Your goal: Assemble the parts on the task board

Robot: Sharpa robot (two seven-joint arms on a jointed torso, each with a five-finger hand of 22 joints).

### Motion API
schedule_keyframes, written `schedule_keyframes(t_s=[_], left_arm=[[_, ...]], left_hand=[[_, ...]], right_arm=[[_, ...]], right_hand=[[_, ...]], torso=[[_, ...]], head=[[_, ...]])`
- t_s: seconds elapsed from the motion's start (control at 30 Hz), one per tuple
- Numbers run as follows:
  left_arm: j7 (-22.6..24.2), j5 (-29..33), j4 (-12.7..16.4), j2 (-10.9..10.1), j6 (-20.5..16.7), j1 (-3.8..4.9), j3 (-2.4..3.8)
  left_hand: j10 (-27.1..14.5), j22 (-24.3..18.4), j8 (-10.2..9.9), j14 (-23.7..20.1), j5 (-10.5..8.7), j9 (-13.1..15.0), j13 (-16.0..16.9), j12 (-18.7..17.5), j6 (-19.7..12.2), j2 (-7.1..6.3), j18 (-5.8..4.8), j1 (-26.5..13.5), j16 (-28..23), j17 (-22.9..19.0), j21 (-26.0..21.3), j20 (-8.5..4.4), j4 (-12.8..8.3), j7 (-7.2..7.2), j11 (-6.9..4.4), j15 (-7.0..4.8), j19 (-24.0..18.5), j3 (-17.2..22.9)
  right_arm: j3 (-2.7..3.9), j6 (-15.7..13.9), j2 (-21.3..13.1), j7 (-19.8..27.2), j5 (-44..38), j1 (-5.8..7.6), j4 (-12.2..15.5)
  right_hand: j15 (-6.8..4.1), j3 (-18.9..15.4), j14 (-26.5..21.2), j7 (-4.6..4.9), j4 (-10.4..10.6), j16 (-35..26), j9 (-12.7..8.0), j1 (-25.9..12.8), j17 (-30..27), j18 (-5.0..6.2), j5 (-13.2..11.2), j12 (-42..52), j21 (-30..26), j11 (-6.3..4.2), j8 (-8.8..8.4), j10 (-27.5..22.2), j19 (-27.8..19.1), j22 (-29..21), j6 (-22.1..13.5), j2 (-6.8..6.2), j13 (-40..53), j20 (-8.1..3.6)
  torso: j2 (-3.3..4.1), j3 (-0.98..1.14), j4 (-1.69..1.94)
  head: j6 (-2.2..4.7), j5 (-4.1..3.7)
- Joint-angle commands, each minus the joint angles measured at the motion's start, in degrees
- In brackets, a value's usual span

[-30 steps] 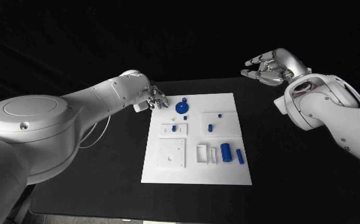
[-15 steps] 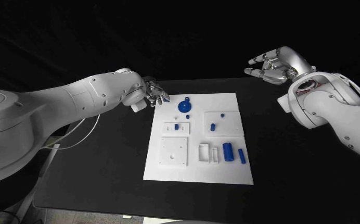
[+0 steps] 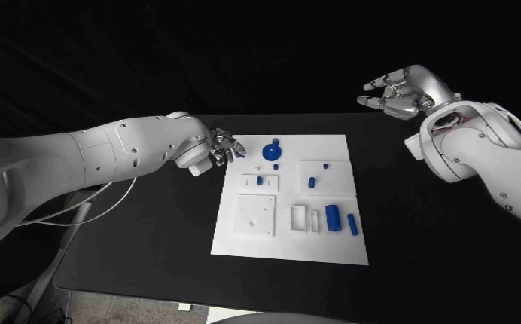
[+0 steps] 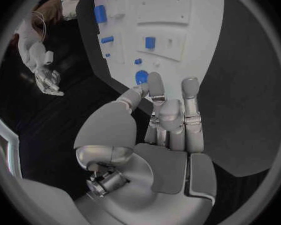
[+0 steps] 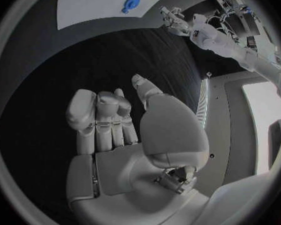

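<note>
Board [image 3: 291, 245] lay mid-bench [image 3: 141, 249], blue parts [image 3: 332, 218] loose or seated across it; assembly judged barely begun. Left hand [image 3: 223, 148] hovered at board's far-left corner, fingers closed on a small blue part. Right hand [image 3: 397, 95] raised well clear, fingers loosely curled, empty.

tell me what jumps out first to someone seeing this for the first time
The white task board stands out against the black table, dotted with small blue parts, the biggest a blue cylinder near its near right corner. The left hand hovers at the board's far left corner, holding a small blue part, and the right hand hangs raised off to the right, fingers curled.
</note>
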Motion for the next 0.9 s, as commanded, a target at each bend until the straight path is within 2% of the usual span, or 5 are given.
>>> schedule_keyframes(t_s=[0.03,0.27,0.43,0.63,0.9], left_arm=[[-3.2,-1.6,1.9,-0.5,-5.1,-0.32,-0.10],[-3.9,-3.0,4.7,-0.8,-7.5,-1.81,-0.25],[-4.4,-3.5,5.5,-0.2,-8.4,-2.96,-0.27],[-5.3,-4.7,5.8,0.7,-8.7,-4.05,-0.28],[-6.3,-7.6,5.9,1.0,-8.2,-4.53,-0.28]], left_hand=[[2.6,1.0,0.0,0.4,0.43,0.2,-0.2,0.4,5.1,0.08,0.40,-0.6,0.5,0.3,0.5,0.07,-2.4,-4.81,-0.43,0.06,0.3,2.8],[2.6,1.0,0.1,0.4,0.37,0.3,-0.3,0.9,5.3,-0.09,0.56,-0.7,0.7,0.6,0.7,0.21,-2.5,-4.85,-0.47,0.10,0.3,3.0],[2.6,1.0,0.1,0.4,0.33,0.3,-0.3,1.0,5.4,-0.22,0.62,-0.7,0.7,0.3,0.8,0.25,-2.5,-4.88,-0.48,0.11,0.3,3.0],[2.6,1.0,0.1,0.4,0.30,0.3,-0.4,1.1,5.4,-0.30,0.69,-0.6,0.6,-0.2,1.0,0.26,-2.4,-4.89,-0.50,0.10,0.4,3.1],[2.6,1.0,0.2,0.5,0.34,0.3,-0.4,1.3,5.4,-0.40,0.73,-0.6,0.7,-0.2,1.2,0.26,-2.3,-4.92,-0.52,0.09,0.4,3.1]], right_arm=[[0.02,1.0,0.1,0.3,0.2,-0.12,-0.1],[0.02,1.0,0.3,0.3,0.4,-0.29,-0.2],[0.01,1.1,0.5,0.4,0.5,-0.40,-0.4],[0.00,1.2,0.7,0.4,0.5,-0.46,-0.5],[0.00,1.3,0.7,0.3,0.5,-0.48,-0.5]], right_hand=[[0.13,0.4,-0.1,-0.02,-0.1,-0.2,0.0,0.3,0.0,0.68,-0.3,-0.2,-0.1,0.01,-0.13,0.0,1.7,7.5,0.2,-0.27,0.0,0.15],[0.13,0.4,0.0,-0.01,-0.1,-0.2,0.0,0.2,0.0,0.68,-0.2,-0.2,-0.2,0.01,-0.13,0.0,1.7,7.5,0.1,-0.24,0.0,0.16],[0.13,0.5,0.0,-0.01,-0.1,-0.2,0.0,0.2,0.0,0.68,0.2,-0.1,-0.1,0.01,-0.12,0.0,1.7,7.5,0.1,-0.19,0.1,0.16],[0.12,0.5,0.0,-0.01,-0.1,-0.2,0.0,0.1,0.1,0.68,0.4,-0.2,-0.1,0.01,-0.13,0.0,1.7,7.5,0.1,-0.19,0.1,0.15],[0.12,0.5,0.0,0.00,-0.1,-0.2,0.0,0.1,0.0,0.68,0.5,-0.2,-0.1,0.01,-0.13,0.0,1.7,7.5,0.1,-0.21,0.0,0.16]], torso=[[-0.25,-0.16,0.29],[-0.28,-0.14,0.17],[-0.20,-0.15,0.03],[-0.13,-0.05,0.13],[-0.07,-0.09,0.22]], head=[[-0.41,0.01],[-0.77,0.23],[-0.84,0.32],[-0.93,0.10],[-1.07,-0.15]])
